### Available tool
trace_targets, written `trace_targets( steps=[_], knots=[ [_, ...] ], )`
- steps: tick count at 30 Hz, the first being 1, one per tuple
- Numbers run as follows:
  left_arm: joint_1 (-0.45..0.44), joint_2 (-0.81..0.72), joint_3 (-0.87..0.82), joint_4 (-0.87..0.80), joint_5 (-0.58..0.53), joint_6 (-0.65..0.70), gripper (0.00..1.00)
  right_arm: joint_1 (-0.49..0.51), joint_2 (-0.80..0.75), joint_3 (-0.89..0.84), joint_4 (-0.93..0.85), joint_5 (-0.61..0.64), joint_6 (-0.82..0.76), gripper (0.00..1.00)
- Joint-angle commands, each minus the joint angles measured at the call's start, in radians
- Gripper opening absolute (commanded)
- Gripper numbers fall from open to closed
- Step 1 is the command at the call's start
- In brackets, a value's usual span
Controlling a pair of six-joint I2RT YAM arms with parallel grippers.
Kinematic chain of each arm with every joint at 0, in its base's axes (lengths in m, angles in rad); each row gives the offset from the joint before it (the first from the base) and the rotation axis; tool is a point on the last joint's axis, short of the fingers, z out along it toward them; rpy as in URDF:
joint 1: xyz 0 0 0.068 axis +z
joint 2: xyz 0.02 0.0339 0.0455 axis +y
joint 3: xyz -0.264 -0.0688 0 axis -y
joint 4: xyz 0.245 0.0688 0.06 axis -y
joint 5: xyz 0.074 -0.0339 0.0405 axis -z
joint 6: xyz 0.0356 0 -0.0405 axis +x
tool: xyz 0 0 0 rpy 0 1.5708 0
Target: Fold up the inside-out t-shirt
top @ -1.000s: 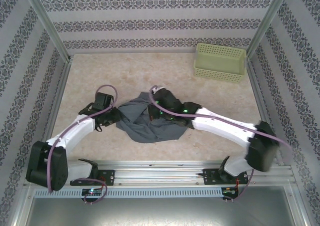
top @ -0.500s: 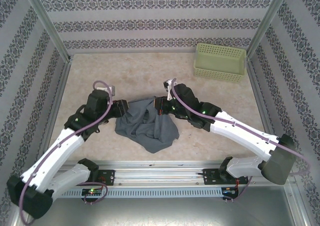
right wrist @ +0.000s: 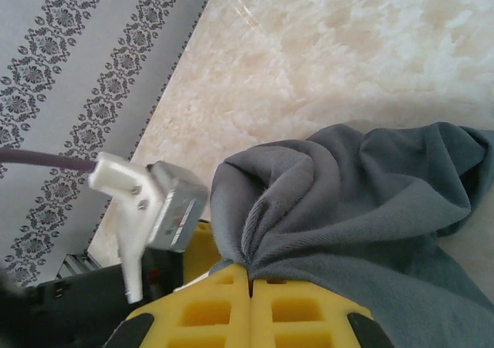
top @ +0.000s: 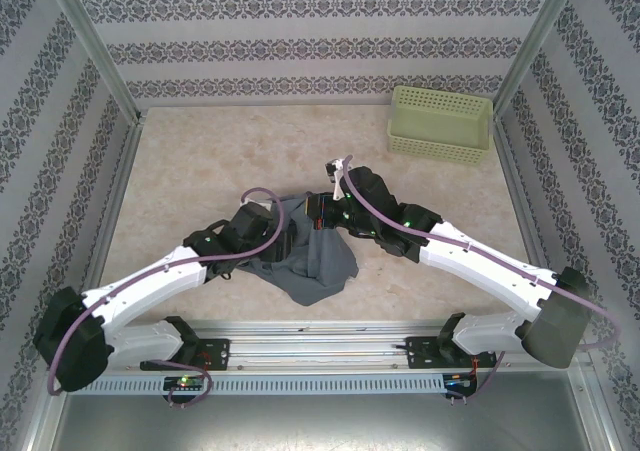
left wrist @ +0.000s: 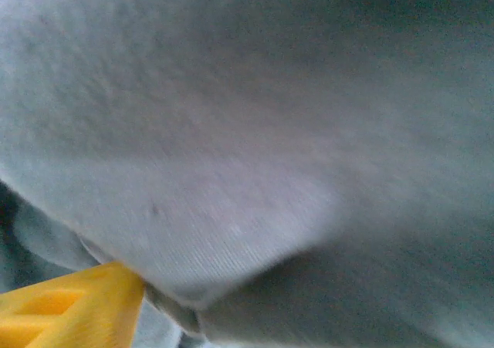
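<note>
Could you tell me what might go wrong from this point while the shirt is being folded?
1. The right gripper pinches only a small bunched fold of the t-shirt; a lift may let the fold slip out.
2. The left gripper is pressed close into the crumpled cloth, so closing there could catch several layers at once and tangle it.
</note>
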Motion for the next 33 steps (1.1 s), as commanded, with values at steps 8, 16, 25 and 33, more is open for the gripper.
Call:
trace_targets(
  steps=[8, 16, 25, 33],
  knots=[
    [0.09, -0.039, 0.094, 0.019, -0.028, 0.058, 0.0, -0.096, -0.104, -0.071, -0.125, 0.104, -0.003, 0.0],
    [0.107, -0.008, 0.274, -0.144, 0.243, 0.082, 0.0, -0.265, 0.044, -0.069, -0.181, 0.142, -0.088, 0.0],
    [0.275, 0.014, 0.224, -0.017, 0.457, -0.021, 0.0, -0.264, 0.223, 0.13, -0.346, 0.297, -0.227, 0.4],
    [0.324, 0.005, 0.205, -0.034, 0.478, 0.013, 0.0, -0.046, 0.041, -0.001, -0.26, 0.228, -0.126, 0.57]
  ],
)
